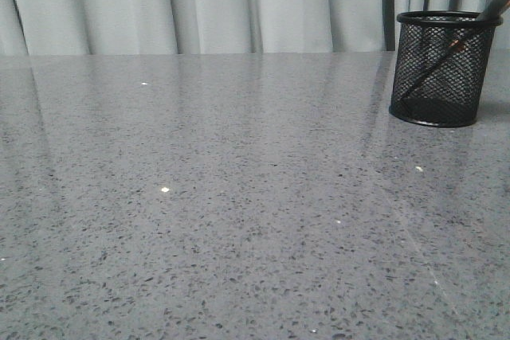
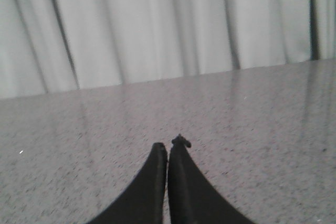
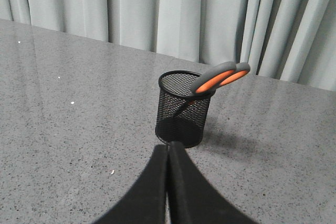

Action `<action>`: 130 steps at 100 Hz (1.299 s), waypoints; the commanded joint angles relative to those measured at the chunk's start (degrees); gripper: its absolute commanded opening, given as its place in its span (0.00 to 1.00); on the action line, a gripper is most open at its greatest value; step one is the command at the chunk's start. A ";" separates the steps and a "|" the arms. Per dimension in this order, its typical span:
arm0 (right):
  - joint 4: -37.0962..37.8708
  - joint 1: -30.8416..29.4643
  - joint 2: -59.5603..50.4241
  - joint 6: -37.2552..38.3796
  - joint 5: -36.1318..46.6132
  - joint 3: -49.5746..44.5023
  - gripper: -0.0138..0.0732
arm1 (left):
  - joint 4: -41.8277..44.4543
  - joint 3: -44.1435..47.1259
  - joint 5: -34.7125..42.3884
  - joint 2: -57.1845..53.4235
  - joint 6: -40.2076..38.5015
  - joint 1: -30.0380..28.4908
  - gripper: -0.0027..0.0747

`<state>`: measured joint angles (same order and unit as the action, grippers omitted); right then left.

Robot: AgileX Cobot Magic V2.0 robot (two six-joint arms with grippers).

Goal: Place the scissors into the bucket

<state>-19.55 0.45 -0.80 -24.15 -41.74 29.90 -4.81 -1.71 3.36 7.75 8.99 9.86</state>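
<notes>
One scissors point(image 3: 220, 77) inside bucket point(image 3: 184, 109)

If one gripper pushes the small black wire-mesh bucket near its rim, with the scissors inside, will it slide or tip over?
It may well tip. The small black wire-mesh bucket looks light, and the long scissors with grey-and-orange handles lean out over its rim, so the weight probably sits high and to one side. The polished grey stone table looks smooth, so a low push would more likely slide it.
</notes>
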 commanded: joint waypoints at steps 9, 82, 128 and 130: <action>-0.71 -0.30 -0.63 -0.29 4.52 1.15 0.09 | -0.95 2.59 2.68 -2.23 -0.57 -4.51 0.01; -0.71 -0.30 -0.63 -0.29 4.50 1.15 0.09 | -11.76 3.99 -21.88 -9.43 -0.78 -5.73 0.01; -0.75 -0.30 -0.63 -0.29 4.50 1.06 0.09 | -11.76 3.99 -21.88 -9.43 -0.78 -5.73 0.01; -0.75 -0.30 -0.63 -0.29 4.50 1.06 0.09 | -11.76 3.99 -21.88 -9.43 -0.78 -5.73 0.01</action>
<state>-19.55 0.45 -0.80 -24.15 -41.74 29.82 -15.54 0.00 -20.04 -0.10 8.68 4.31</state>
